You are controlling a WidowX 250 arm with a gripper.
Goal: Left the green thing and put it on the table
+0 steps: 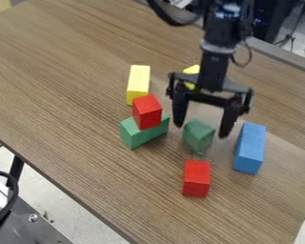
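Note:
My gripper (202,131) hangs over the right half of the table, its two fingers spread wide apart and pointing down. Between and slightly below the fingertips in the view is a small faceted green block (198,137); nothing is gripped. To the left, a longer green block (142,133) lies on the wooden table (72,109), with a red block (147,112) resting on top of it.
A yellow block (138,85) lies behind the stacked pair, and another yellow piece (192,70) is partly hidden behind the gripper. A blue block (250,148) lies at right. A second red block (196,178) is nearer the front.

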